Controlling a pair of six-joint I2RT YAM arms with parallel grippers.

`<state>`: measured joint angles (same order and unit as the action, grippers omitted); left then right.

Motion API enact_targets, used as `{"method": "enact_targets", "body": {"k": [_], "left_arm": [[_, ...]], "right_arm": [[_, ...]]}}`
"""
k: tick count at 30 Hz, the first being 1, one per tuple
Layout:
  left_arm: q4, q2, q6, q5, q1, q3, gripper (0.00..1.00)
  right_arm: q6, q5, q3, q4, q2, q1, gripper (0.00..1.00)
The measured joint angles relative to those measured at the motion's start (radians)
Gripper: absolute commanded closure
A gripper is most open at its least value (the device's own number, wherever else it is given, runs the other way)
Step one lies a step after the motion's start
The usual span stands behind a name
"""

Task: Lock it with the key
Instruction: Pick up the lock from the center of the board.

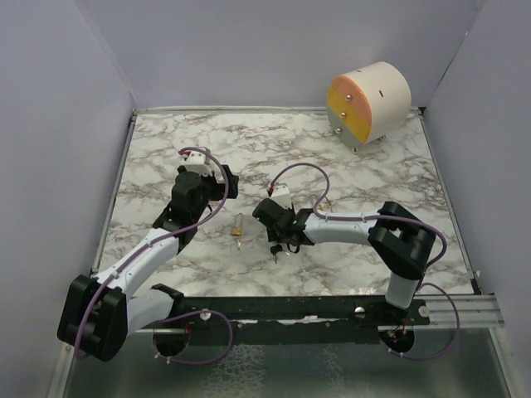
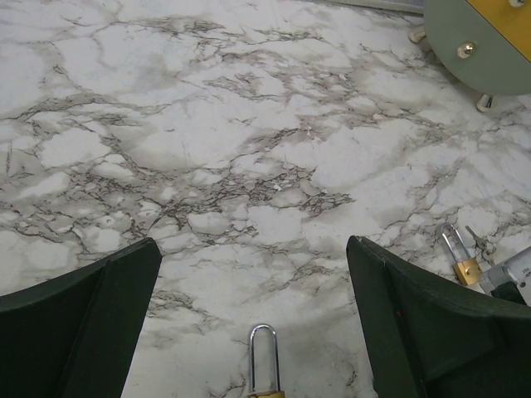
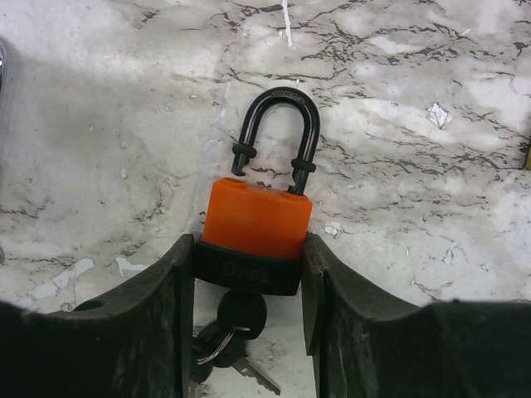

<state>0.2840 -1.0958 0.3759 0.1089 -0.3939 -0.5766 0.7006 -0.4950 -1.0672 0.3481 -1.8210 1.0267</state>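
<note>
So the right claw (image 3: 249, 253) is about half closed, with both fingers pressed against the black lower part of the orange padlock (image 3: 257, 224). I'd call that a grip on it. The padlock lies flat on the marble tabletop (image 1: 348, 166), around the middle and a bit toward the near edge.

Its black shackle (image 3: 278, 124) is popped: one leg sits in the body and the other hangs free above it, so it's not locked yet. The key (image 3: 241, 313) pokes out underneath between the fingers, with a ring and another key on it. It looks like it's in the keyhole, but I can't tell for sure.

The left claw (image 2: 253, 243) is wide open and holding nothing, hovering over a brass padlock (image 2: 264, 365) just left of the orange one.

My read is that the task is at an early stage: padlock grabbed, nothing locked. What's left is pushing the shackle down and turning the key, probably the left claw's job.
</note>
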Motion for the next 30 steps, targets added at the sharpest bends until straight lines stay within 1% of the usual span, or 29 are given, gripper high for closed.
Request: {"method": "enact_targets", "body": {"k": [11,17,23,27,30], "left_arm": [[0.000,0.003,0.016,0.008,0.007,0.000,0.01],[-0.001,0.003,0.016,0.008,0.008,-0.003,0.01],[-0.006,0.003,0.011,0.008,0.008,-0.039,0.01],[-0.007,0.003,0.006,0.006,0.008,-0.076,0.03],[-0.017,0.003,-0.004,-0.006,0.009,-0.110,0.05]], "right_arm": [[-0.079,0.001,0.058,-0.079,0.036,0.000,0.99],[-0.214,-0.050,0.062,-0.085,0.072,0.000,0.99],[-0.425,-0.074,0.148,-0.308,0.305,-0.014,0.99],[-0.553,-0.037,0.179,-0.507,0.419,-0.032,0.99],[-0.645,0.008,0.248,-0.651,0.493,-0.041,0.99]]}}
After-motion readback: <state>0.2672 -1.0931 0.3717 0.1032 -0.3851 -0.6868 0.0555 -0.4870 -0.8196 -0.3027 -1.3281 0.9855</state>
